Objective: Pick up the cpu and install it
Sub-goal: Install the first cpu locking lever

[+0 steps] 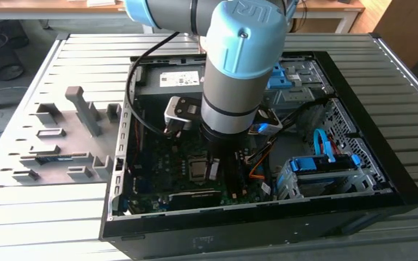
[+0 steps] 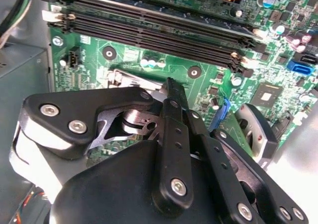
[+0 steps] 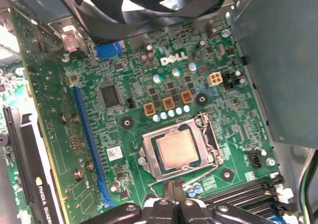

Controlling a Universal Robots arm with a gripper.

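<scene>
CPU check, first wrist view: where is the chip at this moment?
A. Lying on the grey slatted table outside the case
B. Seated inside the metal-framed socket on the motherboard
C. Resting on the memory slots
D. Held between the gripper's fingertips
B: the cpu lies flat inside the socket frame on the green motherboard, apart from the gripper.

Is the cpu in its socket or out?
In. The cpu lies flat inside the metal socket frame on the board; the gripper sits beside it.
</scene>
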